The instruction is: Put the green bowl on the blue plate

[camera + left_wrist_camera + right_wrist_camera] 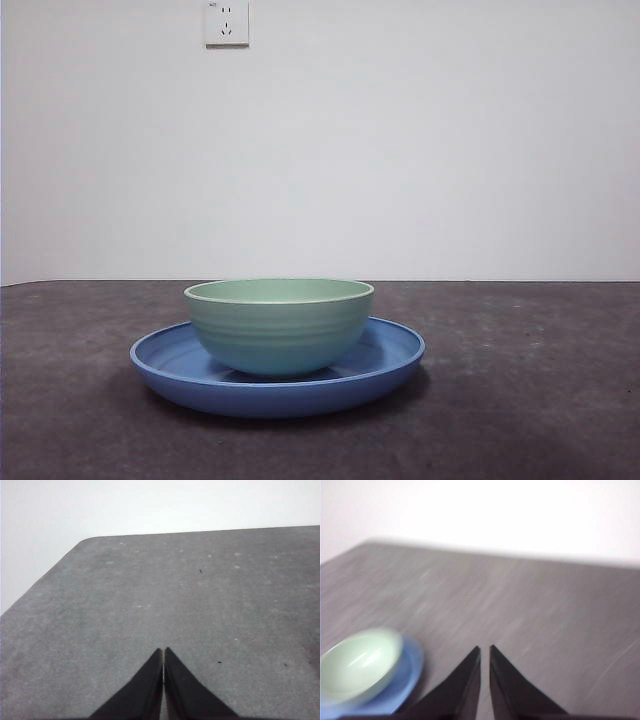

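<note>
- Plainly, the table (540, 400) is the biggest thing here: dark grey, speckled, running back to a white wall (420, 140) with 1 socket (227, 22) high up.
- The plate (395, 350) lies flat on the table, near the middle of the front view, its sloping rim showing on both sides of the bowl.
- The bowl (279, 325) stands upright inside the plate, roughly centred, its base on the plate's floor; nothing touches it.
- The right gripper (485, 650) hangs over bare table, apart from the dishes; its 2 jaws are nearly together with a thin gap, holding nothing. Its view is blurred, with bowl (357, 662) and plate (412, 665) off to one side.
- The left gripper (163, 651) is over bare table too, jaws pressed together, empty.
- Judged from this, the placing looks done and the step in hand is pulling clear.
- The next move likely needs only that both arms stay away from the dishes.
</note>
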`<state>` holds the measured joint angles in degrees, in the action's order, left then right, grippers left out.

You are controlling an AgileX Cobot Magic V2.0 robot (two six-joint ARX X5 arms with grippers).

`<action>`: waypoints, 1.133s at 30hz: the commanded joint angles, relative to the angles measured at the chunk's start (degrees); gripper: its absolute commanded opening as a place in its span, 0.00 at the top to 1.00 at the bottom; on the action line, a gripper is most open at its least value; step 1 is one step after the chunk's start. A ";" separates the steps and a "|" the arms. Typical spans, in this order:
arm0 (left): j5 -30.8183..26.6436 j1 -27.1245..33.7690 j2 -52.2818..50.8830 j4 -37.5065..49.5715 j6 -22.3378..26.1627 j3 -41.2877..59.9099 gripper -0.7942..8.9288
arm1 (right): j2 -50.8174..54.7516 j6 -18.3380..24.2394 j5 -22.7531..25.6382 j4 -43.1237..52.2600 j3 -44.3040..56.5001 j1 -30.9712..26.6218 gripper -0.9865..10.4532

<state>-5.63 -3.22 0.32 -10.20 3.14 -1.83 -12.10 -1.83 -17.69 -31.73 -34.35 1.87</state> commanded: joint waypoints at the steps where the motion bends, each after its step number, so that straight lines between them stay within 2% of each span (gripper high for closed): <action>1: 0.11 0.07 -0.13 -0.42 0.28 1.16 0.91 | 2.69 2.47 1.84 12.74 7.41 -2.73 0.89; 4: 0.11 0.07 -0.13 -0.42 0.28 1.16 0.91 | 4.94 3.56 6.64 19.04 14.45 -4.09 0.89; 8: 0.11 0.07 -0.13 -0.42 0.26 1.16 0.91 | 7.28 3.74 14.10 21.07 21.81 -5.16 0.89; 13: 0.11 0.07 -0.13 -0.42 0.28 1.16 0.91 | 9.94 3.96 18.88 21.90 27.93 -5.75 0.89; 22: 0.11 0.07 -0.13 -0.42 0.28 1.16 0.91 | 11.89 3.98 19.63 23.12 33.55 -5.88 0.89; 34: 0.11 0.07 -0.13 -0.42 0.28 1.14 0.91 | 11.89 4.46 19.71 21.64 33.73 -5.86 0.89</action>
<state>-5.63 -3.22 0.32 -10.20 3.14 -1.83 -0.36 1.83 1.74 -9.58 -0.93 -3.86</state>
